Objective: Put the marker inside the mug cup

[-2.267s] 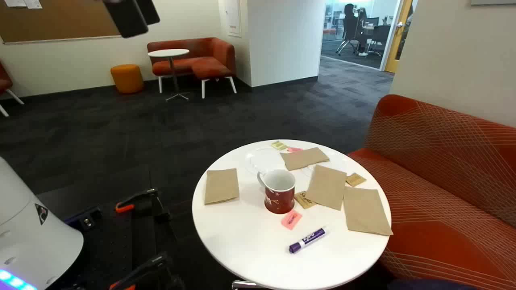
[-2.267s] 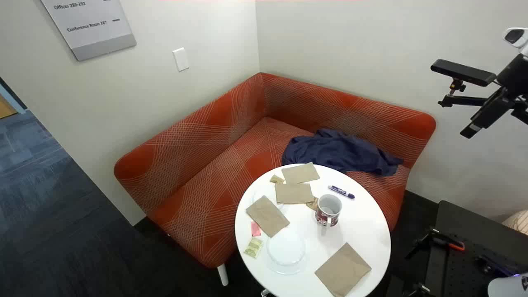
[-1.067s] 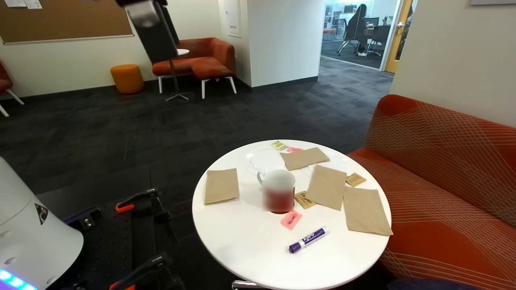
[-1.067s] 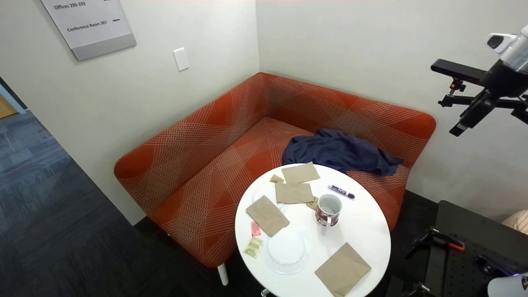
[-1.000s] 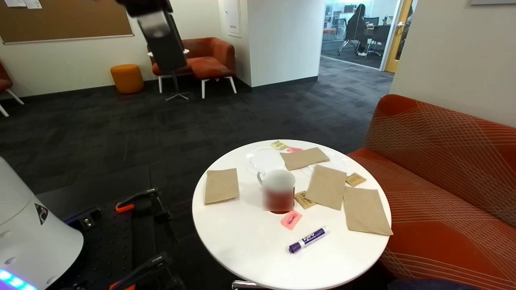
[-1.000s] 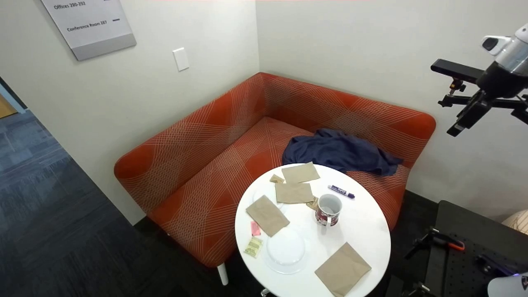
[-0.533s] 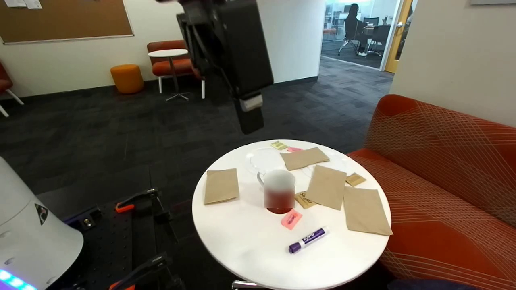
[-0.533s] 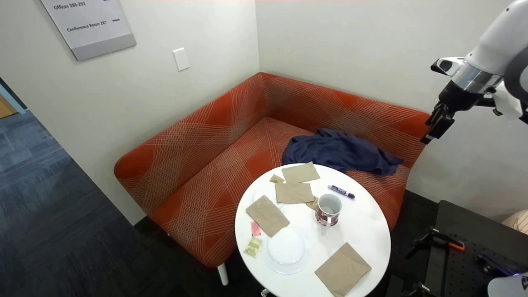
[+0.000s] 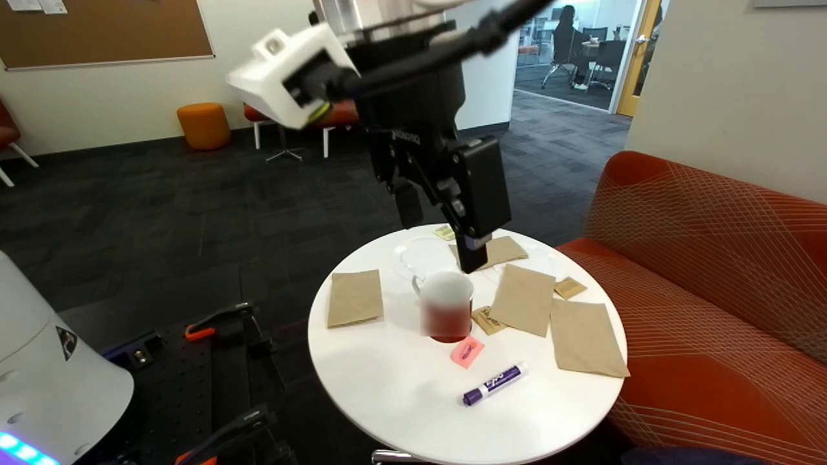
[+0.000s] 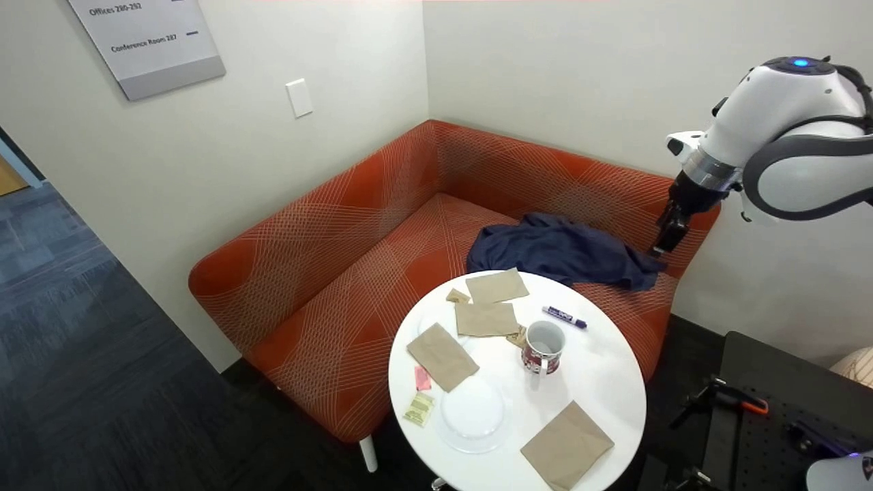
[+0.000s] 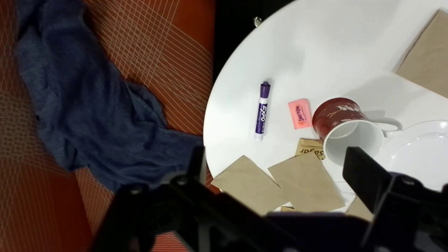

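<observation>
Marker (image 11: 261,112): lying on the table (image 11: 325,66), outside the mug (image 11: 334,117); my wrist view reads "EXPO".
Mug: upright near it, sharp from the wrist, its side (image 9: 448,323) smeared in an exterior view.
Gripper (image 11: 275,155): my jaws spread wide, well apart from the marker.
Seated person (image 9: 565,44): in the background, only in an exterior view.

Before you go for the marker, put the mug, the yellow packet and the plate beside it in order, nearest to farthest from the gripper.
Going by an exterior view, from the gripper, sides as pictured:
1. Mug: rightmost of the three.
2. Plate: lower left of the mug.
3. Yellow packet: leftmost, beside the plate.
</observation>
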Action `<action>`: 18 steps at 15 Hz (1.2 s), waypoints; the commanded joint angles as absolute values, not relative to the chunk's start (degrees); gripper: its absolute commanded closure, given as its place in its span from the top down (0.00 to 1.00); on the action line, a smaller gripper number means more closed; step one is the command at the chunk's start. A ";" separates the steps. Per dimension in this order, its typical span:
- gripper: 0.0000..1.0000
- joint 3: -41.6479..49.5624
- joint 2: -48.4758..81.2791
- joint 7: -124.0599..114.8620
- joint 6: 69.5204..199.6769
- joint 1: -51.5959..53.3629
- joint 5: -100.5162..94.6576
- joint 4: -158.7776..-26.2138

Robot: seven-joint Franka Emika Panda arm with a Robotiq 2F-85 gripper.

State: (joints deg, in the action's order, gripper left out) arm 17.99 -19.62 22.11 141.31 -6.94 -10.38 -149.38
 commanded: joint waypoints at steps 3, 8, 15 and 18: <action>1.00 16.83 -10.76 22.16 149.84 -7.52 -7.41 -149.94; 1.00 16.17 -4.65 23.90 154.44 -7.49 -4.58 -151.03; 1.00 12.09 6.08 20.86 161.84 -7.78 -0.85 -149.04; 1.00 10.70 10.39 18.25 162.40 -8.30 -1.35 -146.69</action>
State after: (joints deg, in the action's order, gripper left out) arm 12.56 5.64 20.76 160.76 -7.09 -1.85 -149.81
